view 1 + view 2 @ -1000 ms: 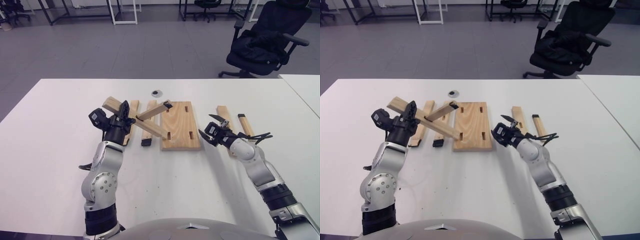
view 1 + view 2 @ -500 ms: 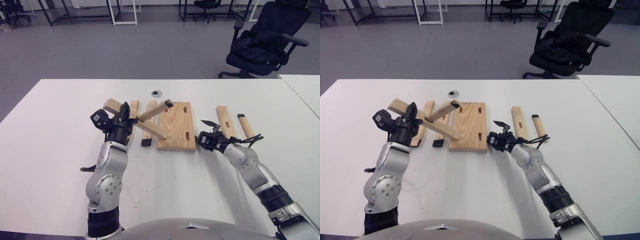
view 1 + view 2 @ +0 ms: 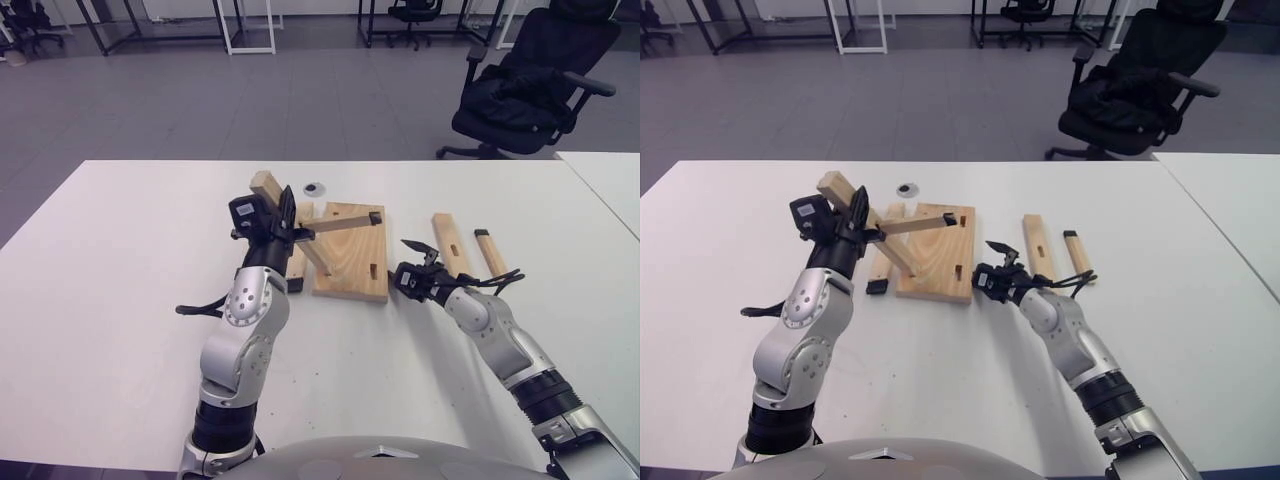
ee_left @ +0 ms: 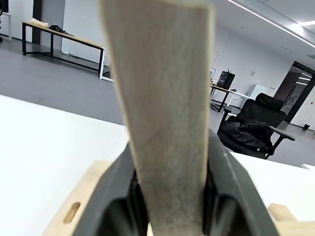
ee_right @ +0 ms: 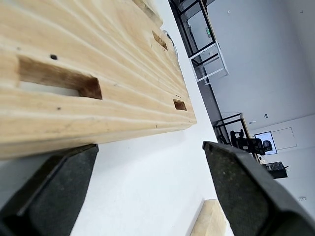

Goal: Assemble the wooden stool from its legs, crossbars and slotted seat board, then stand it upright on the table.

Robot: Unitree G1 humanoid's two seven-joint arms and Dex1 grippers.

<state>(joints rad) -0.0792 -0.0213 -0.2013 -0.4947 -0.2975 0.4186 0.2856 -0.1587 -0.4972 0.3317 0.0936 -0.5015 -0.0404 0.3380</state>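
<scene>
Head cams first: the seat board (image 3: 350,255) lies flat on the white table (image 3: 120,300), slots facing up. The left gripper (image 3: 284,212) is up by the board's far left corner, clamped tight on a wooden leg (image 3: 268,187) that slants down toward the board's left side. A crossbar (image 3: 340,222) juts from that leg out over the board's far end, with a black cap on its tip. Two more pieces (image 3: 297,255) lie flat along the board's left edge. The right gripper (image 3: 420,272) sits just beside the board's right edge near the front corner, spread wide with nothing in it. Further right of the board lie a slotted piece (image 3: 447,240) and a black-tipped leg (image 3: 489,250). Left wrist cam: black fingers (image 4: 115,191) pinch the leg from both sides, with a slotted loose piece behind it. Right wrist cam: the board's edge is right up close and the dark fingers (image 5: 246,187) are well apart — can't tell if they touch it.
</scene>
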